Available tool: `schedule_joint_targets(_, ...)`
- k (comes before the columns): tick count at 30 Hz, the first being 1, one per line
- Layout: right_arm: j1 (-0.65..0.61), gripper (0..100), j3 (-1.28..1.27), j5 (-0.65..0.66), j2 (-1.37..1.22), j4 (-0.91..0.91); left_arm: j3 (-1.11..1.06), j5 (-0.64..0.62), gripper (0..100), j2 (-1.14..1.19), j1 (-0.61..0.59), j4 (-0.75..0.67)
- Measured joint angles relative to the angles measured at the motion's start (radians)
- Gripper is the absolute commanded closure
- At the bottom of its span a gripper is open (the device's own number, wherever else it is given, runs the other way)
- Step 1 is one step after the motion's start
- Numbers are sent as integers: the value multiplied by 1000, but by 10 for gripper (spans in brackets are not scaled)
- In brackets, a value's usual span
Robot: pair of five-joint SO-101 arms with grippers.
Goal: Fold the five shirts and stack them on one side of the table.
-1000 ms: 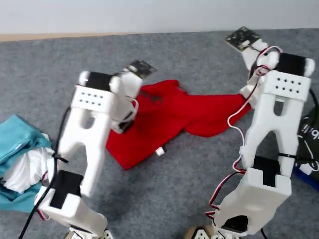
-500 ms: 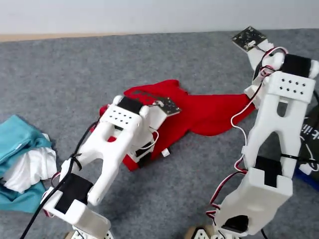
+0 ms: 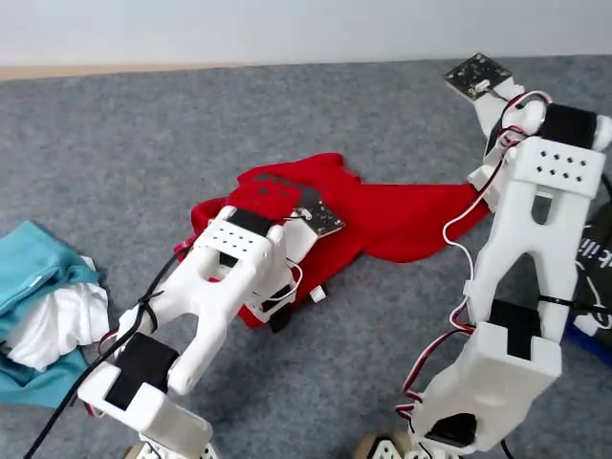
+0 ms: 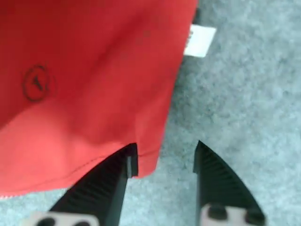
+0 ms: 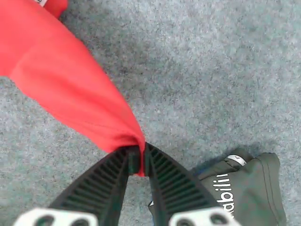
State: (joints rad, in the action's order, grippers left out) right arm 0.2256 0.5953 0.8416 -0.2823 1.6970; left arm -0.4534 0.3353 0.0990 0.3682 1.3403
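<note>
A red shirt (image 3: 363, 215) lies crumpled across the middle of the grey table. My left gripper (image 4: 162, 157) stands open at the shirt's near hem corner (image 4: 146, 165), one finger over the cloth and the other over bare table. A white tag (image 4: 200, 40) sticks out from the shirt's edge. My right gripper (image 5: 138, 162) is shut on the tip of the red shirt (image 5: 70, 80), holding that end pulled toward the right side. In the high view the right arm (image 3: 521, 277) stands at the right and the left arm (image 3: 210, 296) leans over the shirt's front edge.
A heap of teal and white shirts (image 3: 38, 306) lies at the table's left edge. A dark shirt (image 5: 240, 183) with white print lies at the right edge, close to my right gripper. Grey table (image 3: 143, 143) spreads behind the red shirt.
The left arm swung from the shirt's left side down to its near hem corner. The shirt's near-left part is now mostly hidden under the arm in the high view. The right arm has barely moved.
</note>
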Motion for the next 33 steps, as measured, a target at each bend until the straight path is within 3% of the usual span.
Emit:
schedule_joint_targets(10, 0, 987, 0, 0, 0, 17, 91, 3, 843, 199, -63, -2)
schedule_joint_targets(18, 0, 987, 0, 0, 0, 17, 153, 3, 994, 247, -64, 35)
schedule_joint_targets(21, 0, 987, 0, 0, 0, 17, 166, 0, 995, 249, -63, 40)
schedule_joint_targets(28, 0, 987, 0, 0, 9, 17, 348, 0, 996, 239, -83, 176)
schedule_joint_targets(33, 0, 987, 0, 0, 103, 17, 557, -41, 996, 84, -83, 304)
